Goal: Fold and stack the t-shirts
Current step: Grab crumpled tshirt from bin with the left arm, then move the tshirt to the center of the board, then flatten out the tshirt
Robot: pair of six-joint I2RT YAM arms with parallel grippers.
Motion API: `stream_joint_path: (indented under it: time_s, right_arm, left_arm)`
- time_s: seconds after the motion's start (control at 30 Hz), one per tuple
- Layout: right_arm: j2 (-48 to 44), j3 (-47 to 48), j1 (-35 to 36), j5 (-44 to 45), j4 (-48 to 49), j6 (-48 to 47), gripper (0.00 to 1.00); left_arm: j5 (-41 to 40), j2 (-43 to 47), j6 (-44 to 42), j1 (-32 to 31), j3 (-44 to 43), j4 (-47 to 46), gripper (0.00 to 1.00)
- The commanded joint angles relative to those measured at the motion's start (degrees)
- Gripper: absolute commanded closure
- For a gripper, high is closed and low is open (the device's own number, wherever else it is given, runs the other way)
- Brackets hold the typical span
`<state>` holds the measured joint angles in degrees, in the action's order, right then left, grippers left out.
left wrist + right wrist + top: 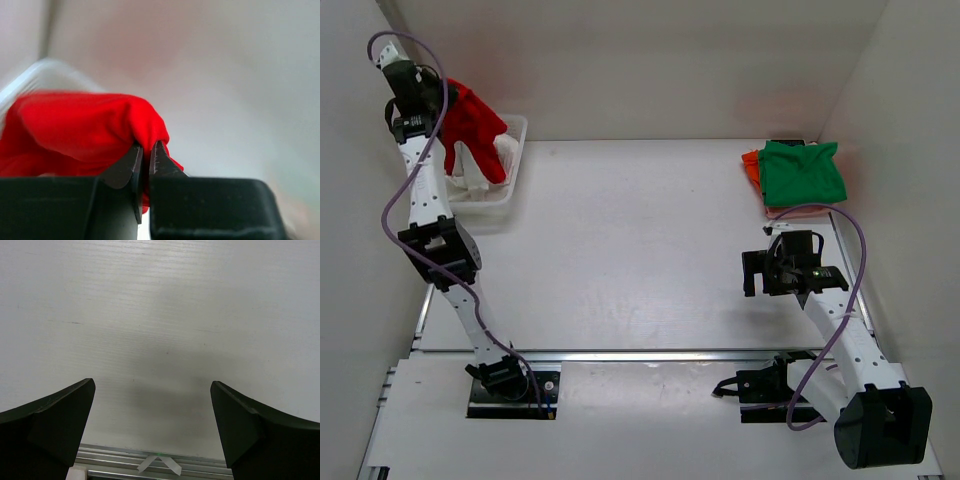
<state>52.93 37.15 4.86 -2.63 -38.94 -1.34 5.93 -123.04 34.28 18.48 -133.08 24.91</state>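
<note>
A bright red t-shirt (472, 125) hangs crumpled from my left gripper (438, 92), lifted above the white basket (516, 160) at the back left. In the left wrist view the jaws are shut on a fold of the red t-shirt (90, 125), the left gripper (146, 146) pinching the cloth between its tips. A folded green t-shirt (802, 172) lies on top of an orange one (751, 166) at the back right, with a pale pink edge (790, 211) under them. My right gripper (768, 272) hovers open over the bare table in front of that stack, and the right gripper (152, 405) holds nothing.
White cloth (470, 180) lies in the basket under the red shirt. White walls close in the table on the left, back and right. An aluminium rail (650, 355) runs along the near edge of the table (630, 240).
</note>
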Motion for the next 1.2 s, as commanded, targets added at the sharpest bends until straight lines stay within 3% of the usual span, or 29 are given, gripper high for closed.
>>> stream_joint_path:
  time_s: [0.0,0.13,0.23,0.3,0.4,0.47,0.53,0.57,0.63,0.7,0.73,0.8,0.87,0.9,0.97,1.03,1.1,1.17]
  right_arm:
    - [-0.1,0.0,0.1,0.0,1.8,-0.1,0.02]
    - [-0.6,-0.1,0.4,0.1,1.7,-0.2,0.02]
    - [-0.7,-0.2,0.8,0.1,1.6,-0.2,0.02]
    - [-1.0,-0.1,-0.1,0.3,1.7,-0.2,0.02]
    - [-0.9,-0.2,-0.6,0.3,1.7,-0.2,0.02]
    - [-1.5,0.0,-0.8,-0.2,1.8,-0.3,0.02]
    - [-1.9,-0.6,-1.1,-0.3,1.8,-0.3,0.02]
    - [-2.2,-0.2,-1.0,-0.3,2.0,-0.3,0.02]
    - [-2.7,-0.4,-0.9,0.0,2.1,-0.2,0.00]
    - [-3.2,-0.3,-0.7,-0.1,2.1,0.0,0.01]
    - [-3.4,-0.8,-0.9,-0.3,1.9,0.5,0.00]
    - [-3.8,-0.6,-0.5,-0.4,2.6,0.3,0.01]
    - [-3.3,-0.5,0.1,0.9,2.4,1.0,0.01]
    - [-3.4,-0.3,0.3,0.9,2.5,1.0,0.01]
    - [-2.5,-0.1,0.5,-0.1,3.7,4.7,0.02]
    - [-1.9,-0.6,0.4,-2.8,4.5,7.7,0.14]
    - [0.2,-1.3,2.5,-5.6,7.7,11.4,0.38]
    - [3.1,-1.9,6.5,-7.2,10.7,14.8,0.51]
  left_arm:
    - [6.8,16.2,-4.3,-5.8,1.0,-15.6,1.00]
    - [5.3,22.0,-8.7,-10.2,-0.8,-17.9,1.00]
    - [13.9,24.3,0.2,-8.8,0.8,-19.8,1.00]
    - [23.8,26.5,6.5,-9.1,5.2,-23.0,1.00]
    - [30.3,33.1,10.1,-12.0,15.8,-26.9,1.00]
    - [32.4,37.2,10.4,-14.7,22.7,-24.9,1.00]
    - [34.0,39.5,11.1,-16.1,29.7,-17.2,1.00]
    - [34.2,41.8,12.4,-16.2,37.5,-15.5,1.00]
    - [37.9,44.2,16.2,-15.9,52.9,-16.6,0.73]
    - [43.4,44.2,20.9,-14.5,70.3,-18.7,0.53]
    - [44.9,45.2,22.1,-13.3,74.0,-24.1,0.45]
    - [40.6,51.1,19.9,-12.4,80.8,-25.0,0.36]
    - [29.5,53.8,9.7,-16.0,74.8,-5.8,0.28]
    - [20.3,53.3,3.6,-17.7,69.0,-0.5,0.25]
    - [7.4,51.3,-4.3,-28.6,61.7,11.2,0.28]
    - [3.7,51.4,-5.9,-35.0,63.0,15.2,0.29]
    - [0.9,52.6,-5.1,-39.3,68.7,13.6,0.43]
    - [3.1,55.1,-1.5,-41.3,79.1,8.7,0.49]
